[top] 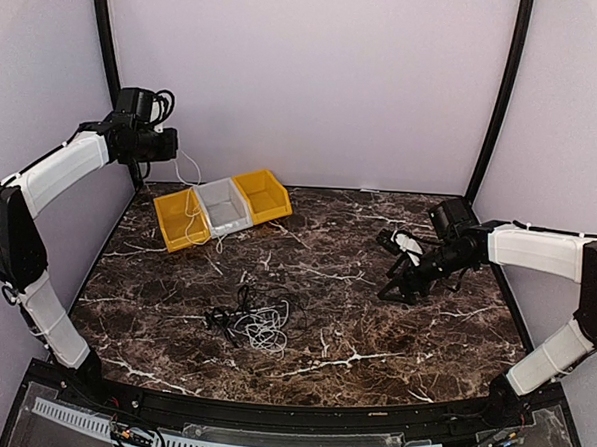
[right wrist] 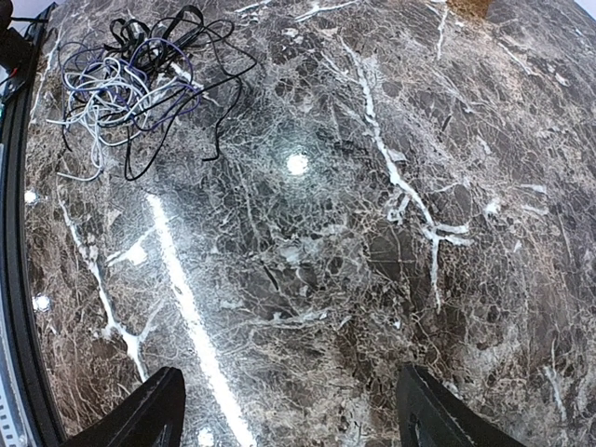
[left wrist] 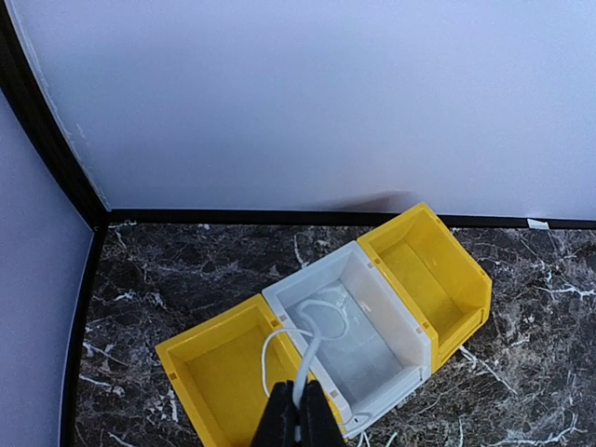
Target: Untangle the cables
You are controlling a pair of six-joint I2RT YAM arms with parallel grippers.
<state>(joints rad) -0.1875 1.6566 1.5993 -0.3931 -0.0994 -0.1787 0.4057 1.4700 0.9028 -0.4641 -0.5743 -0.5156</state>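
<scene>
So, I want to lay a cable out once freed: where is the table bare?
Bare marble lies between the tangle and the right tool, and along the back wall right of the bins. Crowded: the bins' corner, where the left tool dangles a white cable, and the tangle.

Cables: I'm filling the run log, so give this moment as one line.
left gripper: shut on white cable, its end in front of bins | right gripper: open, empty | tangle: on table

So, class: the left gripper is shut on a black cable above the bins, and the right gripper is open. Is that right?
No: the cable in the left gripper is white, not black; the left wrist view shows it. It does hang above the bins, and the right gripper is open.
</scene>
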